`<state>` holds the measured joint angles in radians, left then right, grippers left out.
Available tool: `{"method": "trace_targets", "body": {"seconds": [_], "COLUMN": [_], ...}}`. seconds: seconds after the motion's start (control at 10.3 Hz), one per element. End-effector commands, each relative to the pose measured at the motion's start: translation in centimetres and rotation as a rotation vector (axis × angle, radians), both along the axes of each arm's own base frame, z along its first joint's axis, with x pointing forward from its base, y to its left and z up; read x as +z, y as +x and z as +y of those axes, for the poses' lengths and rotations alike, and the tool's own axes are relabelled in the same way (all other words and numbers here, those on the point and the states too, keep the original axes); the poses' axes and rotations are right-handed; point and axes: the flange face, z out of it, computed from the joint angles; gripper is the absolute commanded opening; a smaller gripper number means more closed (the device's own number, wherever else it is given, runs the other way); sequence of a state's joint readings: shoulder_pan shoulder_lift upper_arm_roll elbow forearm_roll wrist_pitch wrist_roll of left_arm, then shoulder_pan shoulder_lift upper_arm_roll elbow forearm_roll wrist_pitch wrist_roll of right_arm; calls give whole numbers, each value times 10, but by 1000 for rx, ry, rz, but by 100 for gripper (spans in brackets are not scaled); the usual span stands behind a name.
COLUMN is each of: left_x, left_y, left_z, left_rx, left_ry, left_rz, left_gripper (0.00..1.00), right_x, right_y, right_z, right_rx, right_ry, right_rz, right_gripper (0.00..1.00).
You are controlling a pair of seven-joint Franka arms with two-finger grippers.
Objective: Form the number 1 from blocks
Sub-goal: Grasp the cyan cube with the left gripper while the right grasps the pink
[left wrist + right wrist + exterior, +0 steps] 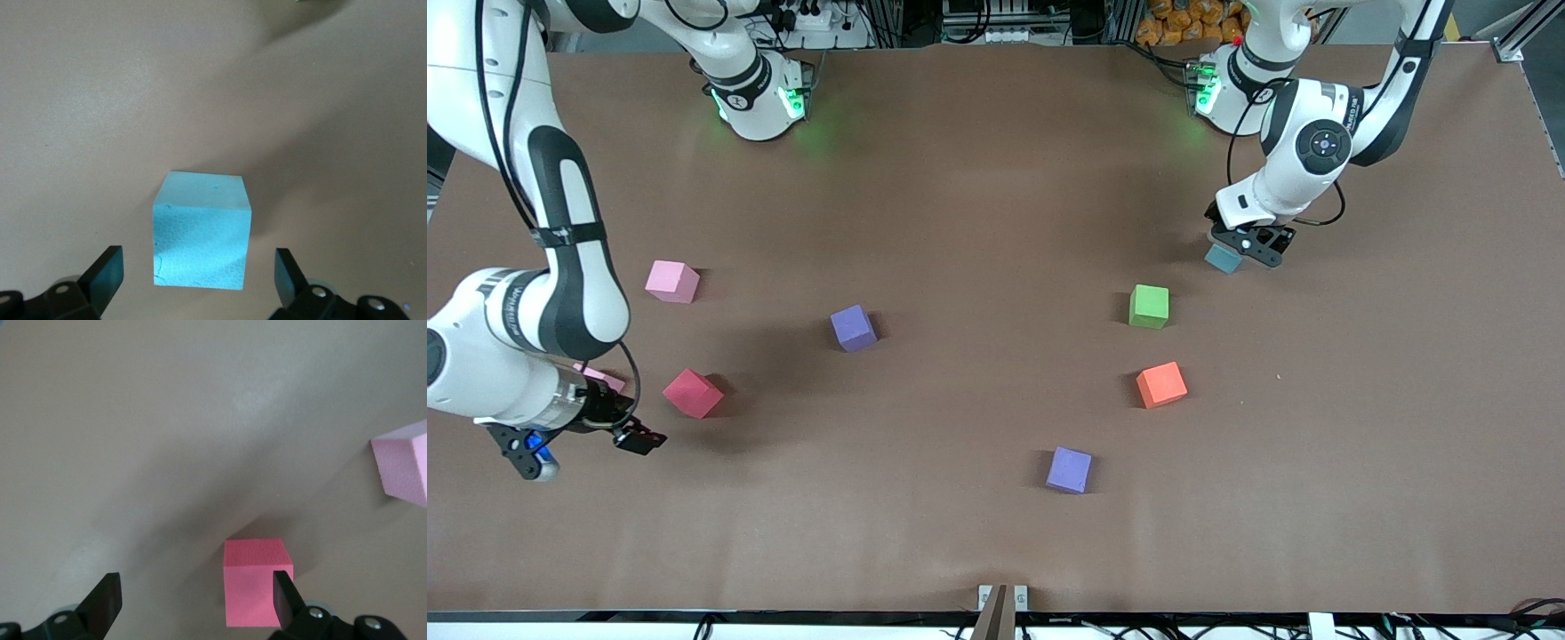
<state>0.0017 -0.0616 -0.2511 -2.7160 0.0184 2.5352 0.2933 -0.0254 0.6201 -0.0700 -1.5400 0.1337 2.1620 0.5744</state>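
My left claw [199, 277] hangs low over the light blue block [202, 230], fingers spread wide — the cube sits between them, untouched, on the brown table [978, 222]. My right claw [193, 603] is spread too, above the table — a red block [257, 580] just beside one finger [283, 593], a pink block [403, 468] near it.
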Motion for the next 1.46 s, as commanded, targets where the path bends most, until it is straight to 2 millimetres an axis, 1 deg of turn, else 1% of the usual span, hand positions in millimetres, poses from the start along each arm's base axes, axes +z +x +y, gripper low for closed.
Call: {"method": "trace_targets", "body": {"seconds": [0.0,0.19,0.29,0.49,0.58,0.68,0.78,0.87,0.97,1.07,1.17,1.36], "left_x": [-4,-14,-20,-27,-30,-34,-35,-33,-25,-16,1,32], "left_y": [-3,-2,-4,-7,-7,-8,-8,-7,-6,-6,-6,-14], "left_z": [2,1,1,1,1,1,0,0,-4,-18,-53,-138], "left_rx": [-21,-21,-21,-20,-20,-18,-18,-3,18,71,132,254], "left_ry": [-8,-19,-23,-28,-30,-34,-35,-33,-26,-12,10,58], "left_rz": [-27,-35,-33,-31,-29,-28,-28,-34,-43,-48,-57,-53], "left_gripper": [100,100,100,99,83,30,0,0,0,0,0,0], "right_x": [-28,-39,-50,-58,-64,-66,-69,-72,-78,-84,-89,-91], "right_y": [-14,-21,-23,-27,-31,-33,-36,-37,-37,-38,-39,-38], "right_z": [-2,-2,-3,-4,-3,-5,-10,-8,-7,-4,-3,2], "right_rx": [-21,1,-1,6,28,44,41,43,47,51,54,67], "right_ry": [-5,-5,-4,-3,-3,-2,-7,-7,-9,-9,-9,-8], "right_rz": [10,31,48,66,76,81,90,93,101,110,116,117], "right_gripper": [100,100,100,100,100,100,100,100,100,100,100,100]}}
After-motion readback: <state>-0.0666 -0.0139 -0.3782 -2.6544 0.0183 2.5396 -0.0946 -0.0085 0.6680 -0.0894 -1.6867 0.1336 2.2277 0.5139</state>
